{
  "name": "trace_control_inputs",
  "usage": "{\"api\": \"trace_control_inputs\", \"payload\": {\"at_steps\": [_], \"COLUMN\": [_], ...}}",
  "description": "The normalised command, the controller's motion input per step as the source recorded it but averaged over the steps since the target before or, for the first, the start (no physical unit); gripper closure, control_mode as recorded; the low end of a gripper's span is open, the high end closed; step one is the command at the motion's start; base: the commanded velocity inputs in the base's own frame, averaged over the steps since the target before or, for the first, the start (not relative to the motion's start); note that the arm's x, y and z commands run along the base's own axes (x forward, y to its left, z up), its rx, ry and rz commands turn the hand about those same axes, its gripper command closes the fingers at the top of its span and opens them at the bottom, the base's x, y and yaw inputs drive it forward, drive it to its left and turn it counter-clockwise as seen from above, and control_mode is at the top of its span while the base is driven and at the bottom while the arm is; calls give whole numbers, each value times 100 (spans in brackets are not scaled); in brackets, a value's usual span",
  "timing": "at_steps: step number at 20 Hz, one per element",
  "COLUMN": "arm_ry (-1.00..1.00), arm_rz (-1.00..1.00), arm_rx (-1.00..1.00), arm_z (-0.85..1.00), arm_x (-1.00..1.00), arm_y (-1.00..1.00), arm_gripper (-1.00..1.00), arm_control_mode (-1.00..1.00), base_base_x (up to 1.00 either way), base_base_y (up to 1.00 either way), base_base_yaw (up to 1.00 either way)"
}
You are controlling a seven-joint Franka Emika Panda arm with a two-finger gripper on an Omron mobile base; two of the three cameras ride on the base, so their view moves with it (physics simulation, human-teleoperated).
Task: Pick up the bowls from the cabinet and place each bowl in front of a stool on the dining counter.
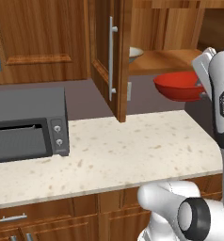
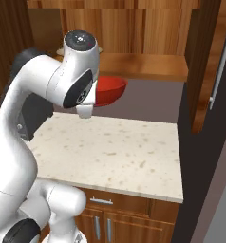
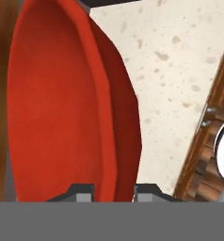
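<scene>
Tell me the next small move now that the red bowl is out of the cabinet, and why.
Probably carry it back clear of the cabinet. The pincer grips the red bowl by its rim, hanging in air above the speckled counter, just below the shelf edge.

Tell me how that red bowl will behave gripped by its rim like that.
The red bowl looks rigid, so it should hold its shape. Its glossy finish may be slippery. Pinched at one edge by the gripper, it could tilt or swing.
</scene>
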Motion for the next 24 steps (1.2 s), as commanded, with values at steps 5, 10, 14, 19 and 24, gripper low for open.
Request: {"api": "trace_control_inputs", "payload": {"at_steps": [5, 10, 14, 19, 24], "arm_ry": [8, 1, 0, -1, 0], "arm_rz": [0, 0, -1, 0, 0], "arm_rx": [0, 8, 12, 2, 0], "arm_z": [-19, -23, -16, -6, 0], "arm_x": [-51, -60, -60, -47, -21], "arm_y": [52, 36, 17, 10, 4], "arm_gripper": [100, 100, 100, 100, 100], "arm_control_mode": [-100, -100, -100, -100, -100], "base_base_x": [0, 0, 0, 0, 0], "base_base_y": [0, 0, 0, 0, 0], "base_base_yaw": [0, 0, 0, 0, 0]}}
